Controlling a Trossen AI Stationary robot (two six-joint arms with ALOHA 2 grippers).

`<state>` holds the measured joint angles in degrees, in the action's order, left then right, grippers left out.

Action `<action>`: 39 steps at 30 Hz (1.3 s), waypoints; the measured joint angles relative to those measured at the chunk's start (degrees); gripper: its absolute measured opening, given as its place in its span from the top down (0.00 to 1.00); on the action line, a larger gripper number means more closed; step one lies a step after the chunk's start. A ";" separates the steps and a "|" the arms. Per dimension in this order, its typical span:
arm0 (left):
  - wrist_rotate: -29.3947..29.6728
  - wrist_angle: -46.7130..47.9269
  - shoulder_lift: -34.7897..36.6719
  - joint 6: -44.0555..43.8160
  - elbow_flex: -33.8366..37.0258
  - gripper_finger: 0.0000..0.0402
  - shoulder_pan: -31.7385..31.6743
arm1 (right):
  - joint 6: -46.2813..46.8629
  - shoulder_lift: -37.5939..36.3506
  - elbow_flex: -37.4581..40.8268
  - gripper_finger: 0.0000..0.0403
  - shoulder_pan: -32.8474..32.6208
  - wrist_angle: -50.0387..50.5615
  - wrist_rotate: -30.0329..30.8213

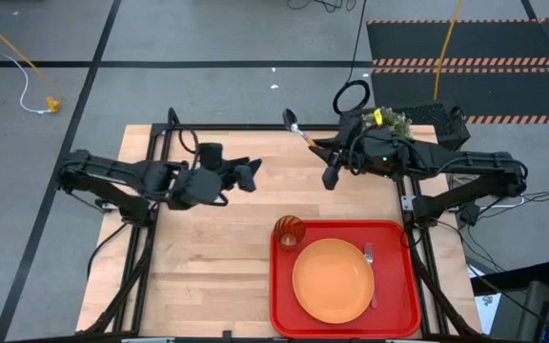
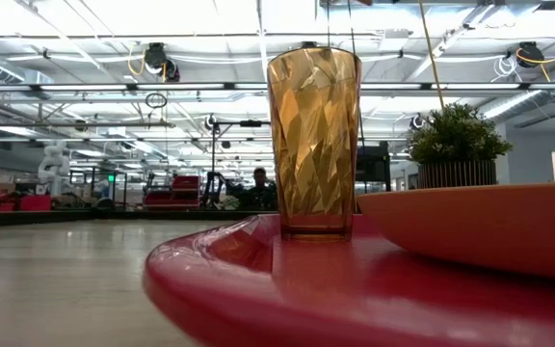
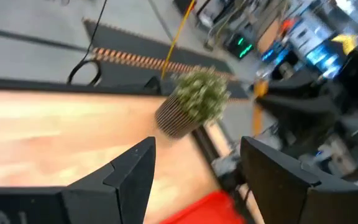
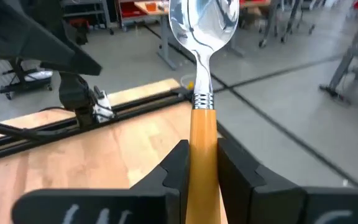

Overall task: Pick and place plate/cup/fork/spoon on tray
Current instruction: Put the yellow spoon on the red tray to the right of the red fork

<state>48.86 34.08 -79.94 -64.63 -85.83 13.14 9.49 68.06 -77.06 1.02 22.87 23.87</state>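
The red tray (image 1: 284, 305) lies at the table's near right. On it rest the orange plate (image 1: 333, 279), the amber cup (image 1: 289, 232) standing upright at the tray's far left corner, and the fork (image 1: 369, 255) by the plate's right rim. My right gripper (image 1: 324, 152) hovers over the far edge, shut on the spoon (image 1: 298, 129). My left gripper (image 1: 251, 174) hangs open over the table's middle left, with nothing between its fingers (image 3: 135, 168). In the low view the cup (image 2: 313, 140) stands beside the plate (image 2: 489, 226). My right gripper pinches the spoon's orange handle (image 4: 204, 134) between its two fingers. The fingers lie along the handle, roughly level, coming from the table's right. The silver bowl (image 4: 204, 22) sticks out ahead of the fingertips, and the spoon is lifted clear of the table.
A potted green plant (image 1: 387, 122) stands at the table's far right corner, close behind my right wrist. Bare wood (image 1: 198, 257) lies left of the tray. A dark frame (image 1: 160, 143) runs along the table's edges.
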 joint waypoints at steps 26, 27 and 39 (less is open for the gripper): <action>-16.67 21.91 7.48 7.60 0.00 0.41 1.30 | 66.50 -2.83 0.00 0.88 -23.37 38.00 4.66; -17.05 23.18 7.55 7.68 0.00 0.41 1.30 | 69.01 -2.49 0.00 0.88 -24.60 39.78 4.63; -19.97 27.92 7.80 10.67 0.03 0.41 3.84 | 93.48 2.43 0.00 0.88 -39.15 50.04 -1.43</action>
<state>28.89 62.00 -72.14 -53.96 -85.80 16.98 102.97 70.49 -77.06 -38.14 72.91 22.44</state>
